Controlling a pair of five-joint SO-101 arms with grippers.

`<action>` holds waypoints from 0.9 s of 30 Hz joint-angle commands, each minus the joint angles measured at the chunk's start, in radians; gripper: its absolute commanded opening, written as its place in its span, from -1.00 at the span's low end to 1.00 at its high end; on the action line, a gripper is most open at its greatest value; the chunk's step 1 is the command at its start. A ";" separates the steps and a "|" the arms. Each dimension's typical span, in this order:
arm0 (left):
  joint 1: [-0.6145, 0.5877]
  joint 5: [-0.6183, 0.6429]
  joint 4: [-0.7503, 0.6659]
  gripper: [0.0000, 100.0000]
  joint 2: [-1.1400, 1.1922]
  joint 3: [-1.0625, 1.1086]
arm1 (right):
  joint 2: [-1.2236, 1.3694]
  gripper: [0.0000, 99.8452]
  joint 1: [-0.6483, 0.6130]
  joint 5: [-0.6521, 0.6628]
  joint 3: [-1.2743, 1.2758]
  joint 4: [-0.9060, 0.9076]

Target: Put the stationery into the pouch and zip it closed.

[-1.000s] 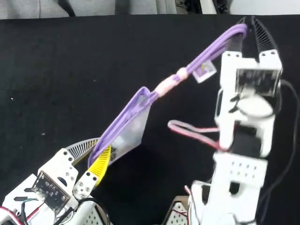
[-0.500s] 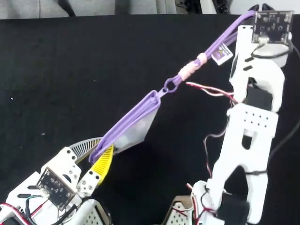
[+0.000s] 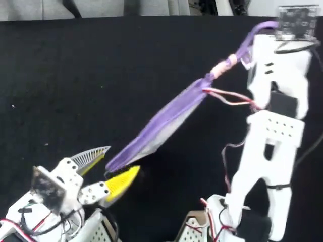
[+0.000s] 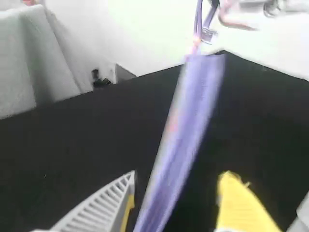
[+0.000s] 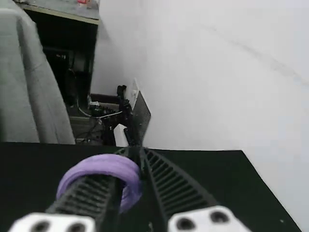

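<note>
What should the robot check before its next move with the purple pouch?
1. Is the right gripper shut on the strap? Ok.
2. Is the left gripper gripping the pouch? Not ok: its fingers stand apart on either side of the pouch's end.
3. Is the pouch stretched out straight? Ok.
4. Is the zip fully closed? Cannot tell.
5. Is the stationery inside? Cannot tell.

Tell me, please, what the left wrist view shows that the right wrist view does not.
Left wrist view's own: the flat purple fabric pouch, lying between the open white and yellow fingers of the left gripper. Right wrist view's own: the black ribbed fingers of the right gripper, shut on the loop of the pouch's purple cord strap. Shared: that strap and the black tabletop.
</note>
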 commanded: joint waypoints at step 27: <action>-0.779 0.097 -0.002 -0.39 0.006 -0.094 | -0.077 -0.98 -0.663 0.006 0.245 0.026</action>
